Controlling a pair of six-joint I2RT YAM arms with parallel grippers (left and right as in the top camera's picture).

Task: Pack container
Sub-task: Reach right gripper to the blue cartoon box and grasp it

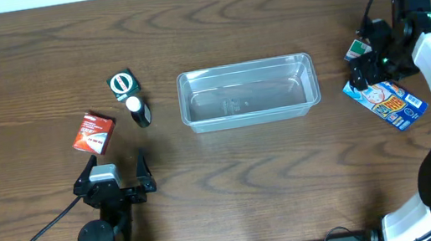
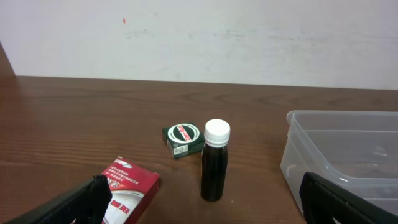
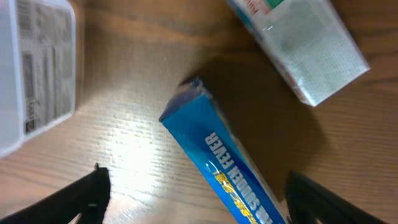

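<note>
The clear plastic container (image 1: 243, 67) stands in the middle of the table with nothing in it; its left end shows in the left wrist view (image 2: 298, 155). My left gripper (image 1: 117, 175) is open and empty near the front edge, and in its wrist view (image 2: 205, 194) it faces a red box (image 2: 127, 186), a black bottle with a white cap (image 2: 214, 165) and a small green box (image 2: 182, 140). My right gripper (image 1: 368, 72) is open and low over a blue box (image 1: 390, 103), with its fingers (image 3: 196, 199) on either side of that box (image 3: 217, 158).
A white and green box (image 3: 298, 43) lies just beyond the blue one, also seen from overhead (image 1: 354, 50). A corner of the clear container (image 3: 34, 68) lies at the left of the right wrist view. The red box (image 1: 93, 131), bottle (image 1: 139, 111) and green box (image 1: 123, 84) sit left of the container.
</note>
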